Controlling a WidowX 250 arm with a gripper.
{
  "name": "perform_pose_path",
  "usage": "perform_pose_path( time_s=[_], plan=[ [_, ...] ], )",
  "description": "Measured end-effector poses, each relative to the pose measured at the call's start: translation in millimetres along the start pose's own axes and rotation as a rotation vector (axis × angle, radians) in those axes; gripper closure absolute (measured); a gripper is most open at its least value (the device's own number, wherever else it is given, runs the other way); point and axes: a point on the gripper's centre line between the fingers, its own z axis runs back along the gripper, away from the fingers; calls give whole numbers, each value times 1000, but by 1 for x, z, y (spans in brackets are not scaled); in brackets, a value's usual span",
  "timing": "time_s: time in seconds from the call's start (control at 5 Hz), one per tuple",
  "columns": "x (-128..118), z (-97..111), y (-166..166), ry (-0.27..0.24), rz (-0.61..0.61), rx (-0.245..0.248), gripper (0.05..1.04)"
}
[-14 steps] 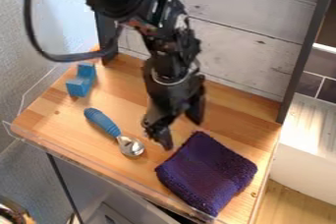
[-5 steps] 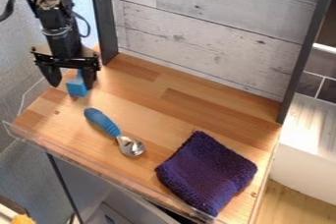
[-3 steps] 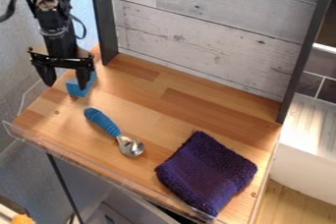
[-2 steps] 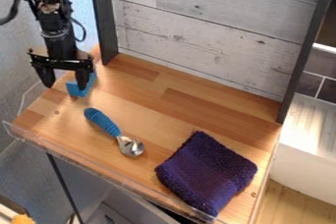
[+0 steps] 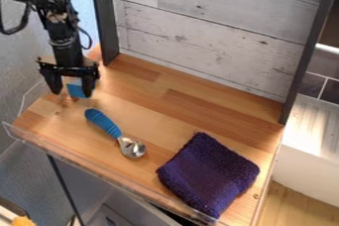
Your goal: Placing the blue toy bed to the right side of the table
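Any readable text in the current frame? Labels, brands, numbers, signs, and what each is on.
None that can be read. No lettering can be made out on the gripper, the blue toy bed, the blue-handled scoop, the dark purple folded cloth, the wooden tabletop or the whitewashed plank backboard.
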Motion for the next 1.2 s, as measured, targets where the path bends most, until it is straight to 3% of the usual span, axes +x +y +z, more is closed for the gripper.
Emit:
perform_pose_path(
  time_s=[0.2,0.4,0.6,1.0,1.2],
  plan=[
    [6,-8,-4,7,-1,-22,114],
    [8,-8,-7,-4,4,-16,394],
    [8,-9,-11,-23,-11,-45,463],
    [7,-5,-29,-49,-45,-70,463],
    [5,15,-52,-84,-66,-68,463]
  ],
)
